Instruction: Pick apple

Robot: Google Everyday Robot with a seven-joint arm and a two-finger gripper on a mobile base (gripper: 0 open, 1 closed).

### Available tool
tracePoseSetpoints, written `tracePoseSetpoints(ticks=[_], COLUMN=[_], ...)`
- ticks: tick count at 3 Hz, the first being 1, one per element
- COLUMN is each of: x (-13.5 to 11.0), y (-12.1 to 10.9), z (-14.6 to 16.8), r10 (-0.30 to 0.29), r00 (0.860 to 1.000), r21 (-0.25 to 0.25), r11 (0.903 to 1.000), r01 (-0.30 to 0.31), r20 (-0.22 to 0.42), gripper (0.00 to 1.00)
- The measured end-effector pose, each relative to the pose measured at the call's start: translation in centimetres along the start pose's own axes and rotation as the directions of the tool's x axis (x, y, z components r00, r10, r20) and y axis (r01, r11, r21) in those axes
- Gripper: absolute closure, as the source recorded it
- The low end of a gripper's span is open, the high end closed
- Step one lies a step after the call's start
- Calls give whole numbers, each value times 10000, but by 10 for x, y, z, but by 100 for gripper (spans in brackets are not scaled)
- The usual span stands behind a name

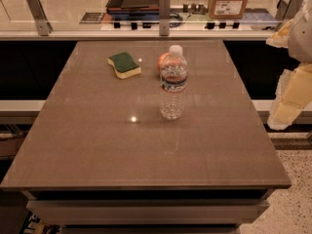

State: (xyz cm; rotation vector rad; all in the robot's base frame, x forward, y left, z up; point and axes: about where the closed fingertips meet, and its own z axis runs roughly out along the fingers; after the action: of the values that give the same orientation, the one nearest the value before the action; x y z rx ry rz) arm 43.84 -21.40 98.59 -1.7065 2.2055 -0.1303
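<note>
Standing here looking at the counter (97,140), and the apple (162,61) is basically hiding. It's sitting toward the far side, tucked right behind the water bottle (173,84) at the bottle's 12 o'clock, maybe a hair toward 11. Only an orange-red sliver is peeking out past the bottle's shoulder. I can't tell if the two are touching or just sitting beside each other.

The bottle is standing upright with its cap on, roughly mid-counter. That's what's making this awkward, because it's blocking the straight line from the near edge to the fruit. The green-and-yellow sponge (124,65) is lying flat at about 10 o'clock from the bottle, green side up and apart from both, so it isn't getting in anyone's way.

The robot's hand (284,112) is hanging out past the counter's right edge, around 3 o'clock from the bottle and well apart from everything. It isn't grasping the apple, since that's sitting on the counter. It's released, not clenched.

My read is that the reach is the step in hand and nothing's been picked yet. Coming in from above or from the 3 o'clock side looks sanest, since that's dodging the bottle. I'm worrying about two things: an arm brushing that tall bottle and tipping it, or a nudge sending the round apple rolling.
</note>
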Motion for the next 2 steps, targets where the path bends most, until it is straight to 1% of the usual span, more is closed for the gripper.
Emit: tracePoseSetpoints(ticks=[1,2], x=[0,-1], y=[0,-18], z=[0,0], r10=[0,107], r00=[10000,9986], r21=[0,170], r11=[10000,9998], r01=[0,-116], r20=[0,514], gripper=[0,0])
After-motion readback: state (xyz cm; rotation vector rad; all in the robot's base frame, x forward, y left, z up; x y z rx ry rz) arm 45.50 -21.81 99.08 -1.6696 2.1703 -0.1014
